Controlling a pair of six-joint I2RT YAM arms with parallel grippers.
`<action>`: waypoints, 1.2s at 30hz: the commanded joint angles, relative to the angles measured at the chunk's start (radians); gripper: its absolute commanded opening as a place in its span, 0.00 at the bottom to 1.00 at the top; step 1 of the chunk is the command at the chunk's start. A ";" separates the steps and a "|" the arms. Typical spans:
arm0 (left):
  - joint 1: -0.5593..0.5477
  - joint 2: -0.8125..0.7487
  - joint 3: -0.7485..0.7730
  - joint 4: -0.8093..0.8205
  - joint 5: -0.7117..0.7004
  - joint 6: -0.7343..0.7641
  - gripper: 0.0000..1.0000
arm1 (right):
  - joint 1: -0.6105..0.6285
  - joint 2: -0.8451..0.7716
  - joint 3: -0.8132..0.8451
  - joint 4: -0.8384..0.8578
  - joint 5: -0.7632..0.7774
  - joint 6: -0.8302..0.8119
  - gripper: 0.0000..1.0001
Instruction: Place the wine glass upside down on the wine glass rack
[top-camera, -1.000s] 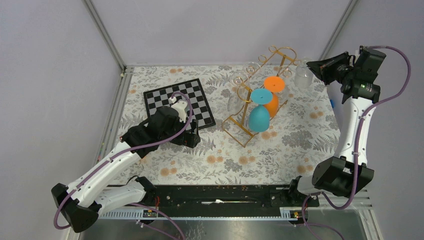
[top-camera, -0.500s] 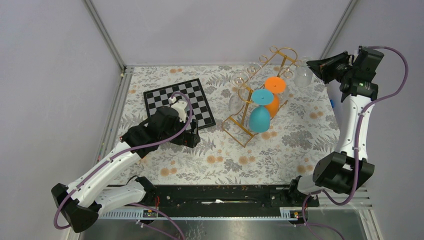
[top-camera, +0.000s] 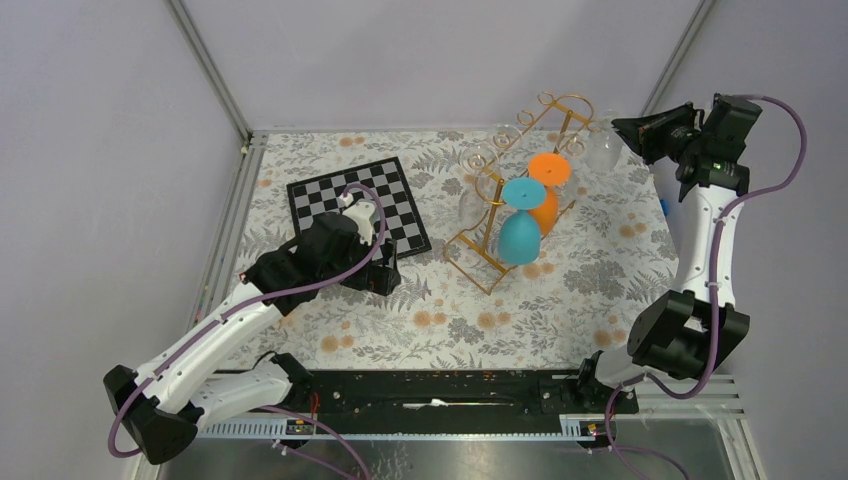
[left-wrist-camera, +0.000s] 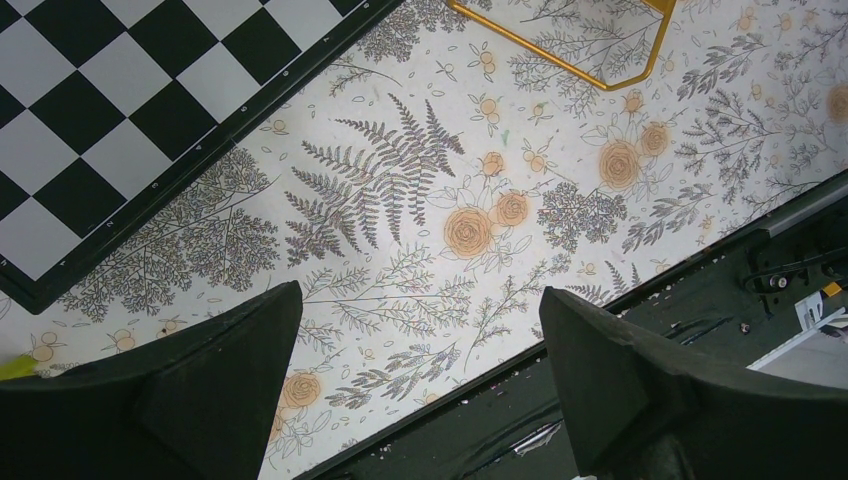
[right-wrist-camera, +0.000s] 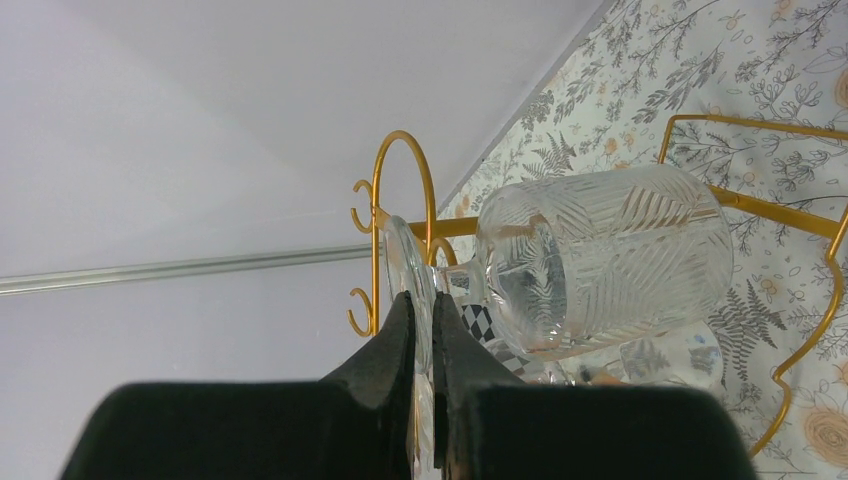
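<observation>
My right gripper (top-camera: 628, 132) is shut on the foot of a clear cut-pattern wine glass (top-camera: 602, 150), held in the air at the far right end of the gold wine glass rack (top-camera: 487, 200). In the right wrist view the fingertips (right-wrist-camera: 422, 300) pinch the thin foot disc (right-wrist-camera: 408, 250). The bowl (right-wrist-camera: 600, 260) lies sideways, just in front of the rack's curled loops (right-wrist-camera: 400, 185). My left gripper (top-camera: 385, 275) is open and empty, well above the floral cloth (left-wrist-camera: 420, 200) by the chessboard's near corner.
A teal glass (top-camera: 518, 235), an orange glass (top-camera: 545, 205) and another clear glass (top-camera: 468, 205) hang upside down on the rack. The chessboard (top-camera: 360, 205) lies left of it. A rack foot (left-wrist-camera: 600, 75) and the black base rail (left-wrist-camera: 700, 300) show in the left wrist view.
The right arm has shifted slightly left, carrying the clear glass closer to the rack's far end. The left arm has not moved.
</observation>
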 joint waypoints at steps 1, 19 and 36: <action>0.005 0.000 0.009 0.034 -0.017 -0.001 0.99 | 0.001 -0.002 0.015 0.115 -0.058 0.039 0.00; 0.004 0.017 0.003 0.040 -0.010 -0.009 0.99 | 0.051 -0.028 -0.015 0.103 -0.039 0.014 0.00; 0.005 0.016 0.004 0.040 -0.011 -0.010 0.99 | 0.060 0.007 0.004 0.123 -0.022 0.030 0.00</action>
